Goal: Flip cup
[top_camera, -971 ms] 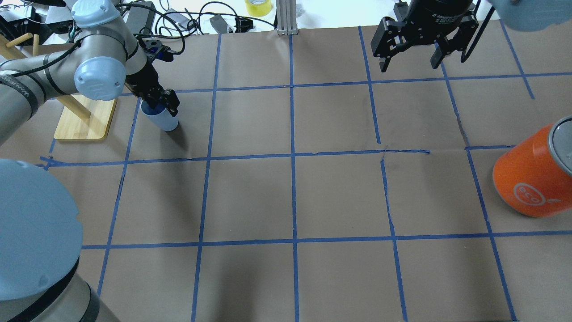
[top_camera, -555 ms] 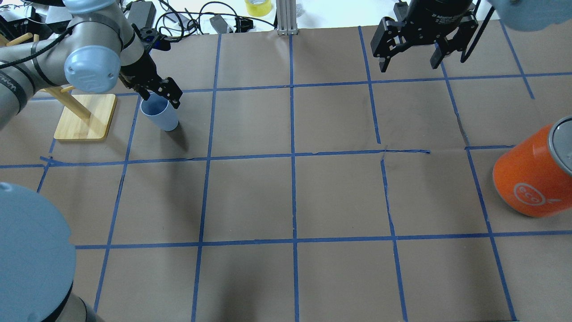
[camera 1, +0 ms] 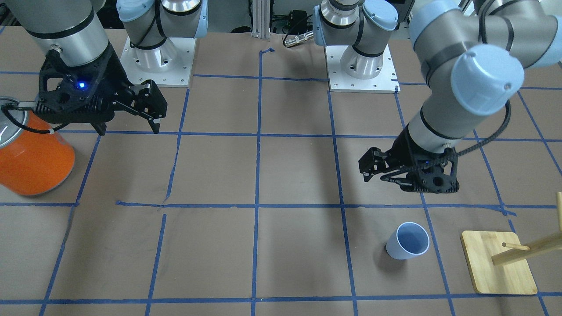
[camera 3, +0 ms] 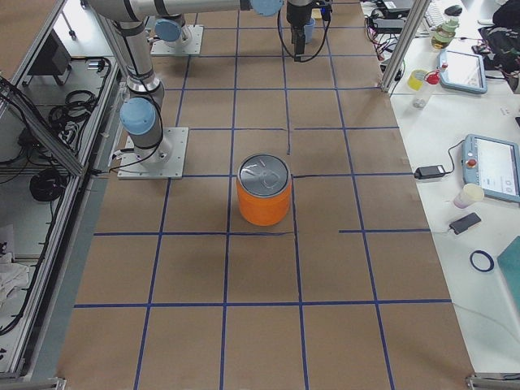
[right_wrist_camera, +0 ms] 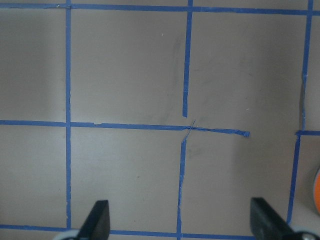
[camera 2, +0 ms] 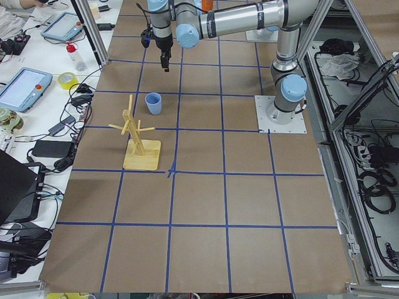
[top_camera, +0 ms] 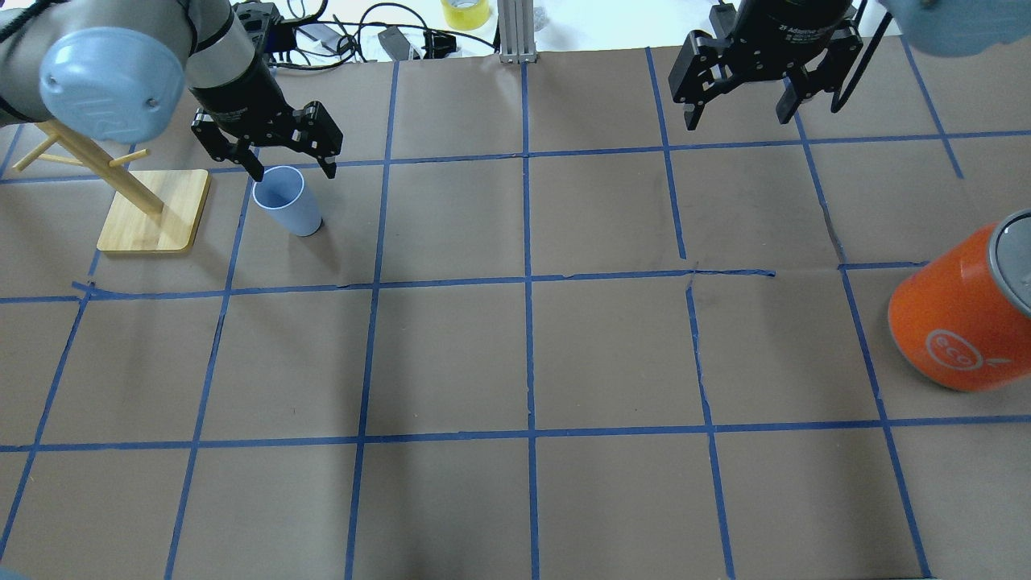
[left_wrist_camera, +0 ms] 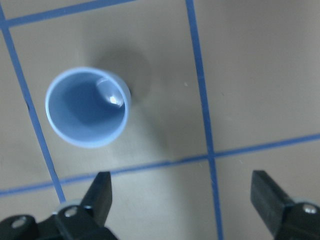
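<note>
The pale blue cup (top_camera: pixel 286 201) stands upright, mouth up, on the brown table cover at the far left. It also shows in the front view (camera 1: pixel 408 241) and in the left wrist view (left_wrist_camera: pixel 87 107). My left gripper (top_camera: pixel 293 171) is open and empty. It hangs above the table just behind the cup, clear of it (camera 1: pixel 397 177). In the left wrist view the two fingertips (left_wrist_camera: pixel 102 187) frame bare table beside the cup. My right gripper (top_camera: pixel 737 119) is open and empty, high over the far right of the table (camera 1: pixel 128 128).
A large orange can (top_camera: pixel 962 314) with a silver top stands at the right edge. A wooden peg stand (top_camera: pixel 153 211) on a square base stands just left of the cup. Cables and a tape roll lie beyond the table's far edge.
My left gripper has let go of the cup's rim, risen and drawn back from it, now open. The cup stays upright in place. The right arm has not moved.
</note>
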